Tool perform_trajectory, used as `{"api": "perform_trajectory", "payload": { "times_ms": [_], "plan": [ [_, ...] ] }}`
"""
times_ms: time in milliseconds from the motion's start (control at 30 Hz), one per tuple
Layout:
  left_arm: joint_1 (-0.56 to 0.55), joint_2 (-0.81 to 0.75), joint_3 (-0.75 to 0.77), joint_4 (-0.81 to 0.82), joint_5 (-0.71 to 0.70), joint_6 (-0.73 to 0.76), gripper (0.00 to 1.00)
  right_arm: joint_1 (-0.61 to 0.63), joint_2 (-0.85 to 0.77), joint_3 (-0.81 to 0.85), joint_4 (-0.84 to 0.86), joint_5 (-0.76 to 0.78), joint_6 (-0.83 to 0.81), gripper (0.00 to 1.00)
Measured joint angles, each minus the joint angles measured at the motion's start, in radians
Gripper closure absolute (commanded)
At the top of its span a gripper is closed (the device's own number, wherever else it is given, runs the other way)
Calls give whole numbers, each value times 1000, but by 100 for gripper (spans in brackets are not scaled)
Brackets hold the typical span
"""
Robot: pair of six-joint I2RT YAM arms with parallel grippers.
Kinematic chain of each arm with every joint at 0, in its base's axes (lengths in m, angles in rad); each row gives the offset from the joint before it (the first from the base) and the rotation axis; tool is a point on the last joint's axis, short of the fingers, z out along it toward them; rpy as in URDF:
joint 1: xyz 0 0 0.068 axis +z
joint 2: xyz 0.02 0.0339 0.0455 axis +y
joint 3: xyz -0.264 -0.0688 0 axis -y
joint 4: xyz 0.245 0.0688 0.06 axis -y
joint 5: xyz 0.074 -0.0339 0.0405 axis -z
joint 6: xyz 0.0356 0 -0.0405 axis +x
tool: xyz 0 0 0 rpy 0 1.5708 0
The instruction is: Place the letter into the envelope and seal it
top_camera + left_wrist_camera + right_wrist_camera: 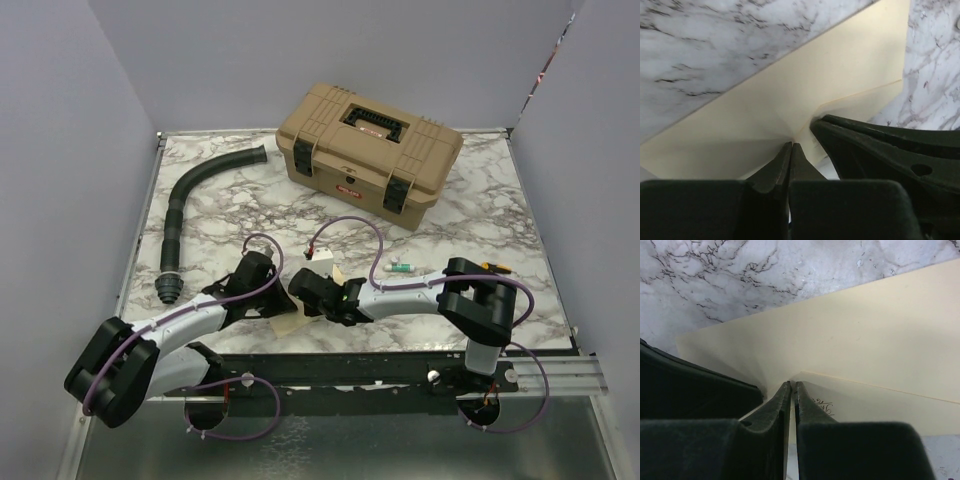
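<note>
The pale yellow envelope lies on the marble table near the front edge, under both grippers. It fills the left wrist view and the right wrist view. My left gripper is shut, and its tips pinch a puckered fold of the envelope. My right gripper is shut on the edge of the envelope's folded-over flap, which has cursive writing on it. The two grippers meet tip to tip in the top view, left and right. The letter is hidden.
A tan toolbox stands at the back centre. A black corrugated hose curves along the left side. A small green and white tube lies just behind the right forearm. The table's front edge is close below the envelope.
</note>
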Motion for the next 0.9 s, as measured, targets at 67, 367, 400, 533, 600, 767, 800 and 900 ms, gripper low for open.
{"api": "perform_trajectory", "payload": {
  "times_ms": [67, 367, 400, 533, 600, 767, 800, 900],
  "plan": [
    [0, 5, 0, 11, 34, 7, 100, 0, 0, 1, 0, -1, 1, 91],
    [0, 79, -1, 90, 114, 11, 100, -1, 3, 8, -10, -3, 1, 91],
    [0, 79, -2, 93, 114, 11, 100, -1, 3, 8, -10, -3, 1, 91],
    [0, 82, -10, 106, 108, 2, 100, -1, 0, 7, -10, -3, 1, 90],
    [0, 82, -14, 110, 104, -4, 100, -1, -12, 4, -9, -2, 0, 87],
    [-3, 75, -14, 109, 81, -3, 100, -2, -39, 11, -53, -10, -3, 80],
    [-3, 77, -14, 111, 79, -3, 100, -2, -43, 20, -84, -12, -8, 80],
    [-3, 98, -3, 117, 79, -2, 100, 0, -47, 57, -201, -12, -30, 78]
  ]
}}
